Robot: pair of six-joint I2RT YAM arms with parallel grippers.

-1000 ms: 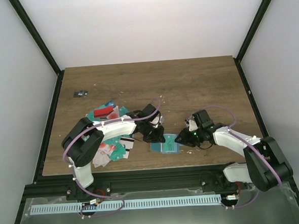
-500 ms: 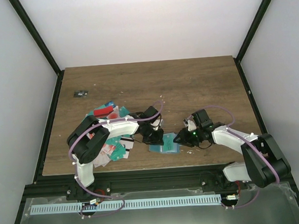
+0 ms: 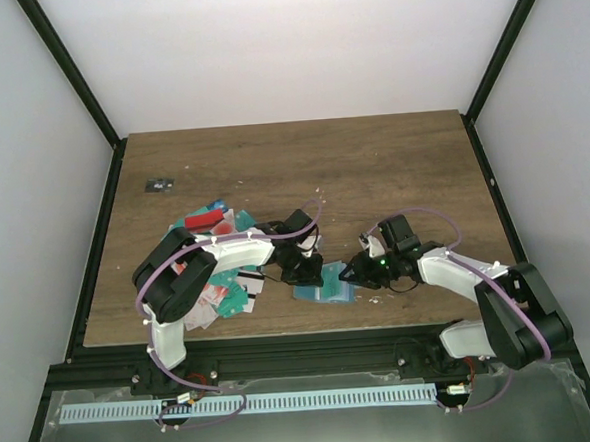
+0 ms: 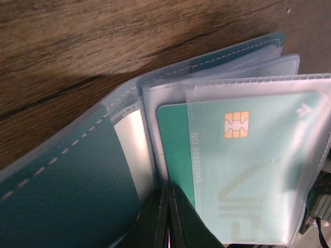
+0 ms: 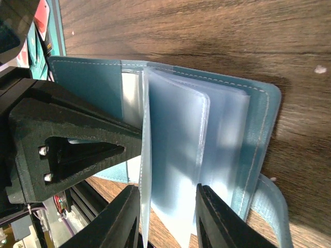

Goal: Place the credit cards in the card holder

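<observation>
Looking at this one, the holder lies open on the table, close to the near edge and about midway along it, with both arms crowded over it. The left gripper sits over the holder's left half, fingers clenched together on something thin. From its wrist view I'd guess that's one of the clear sleeves, pinned so the thing can't flop shut, but I can't say for sure.

One teal card is in a sleeve, chip up, with a strip of it showing past the sleeve's edge.

The right gripper reaches in from the right-edge side, fingers apart on either side of the sleeve bundle and touching it. I can't tell if it's really squeezing or just fanning the pages. My read is that it's there to keep a pocket mouth open for the next card.

The rest of the cards are heaped toward the near-left corner, right under the left arm, so that arm looks like the natural one to fetch them.
</observation>
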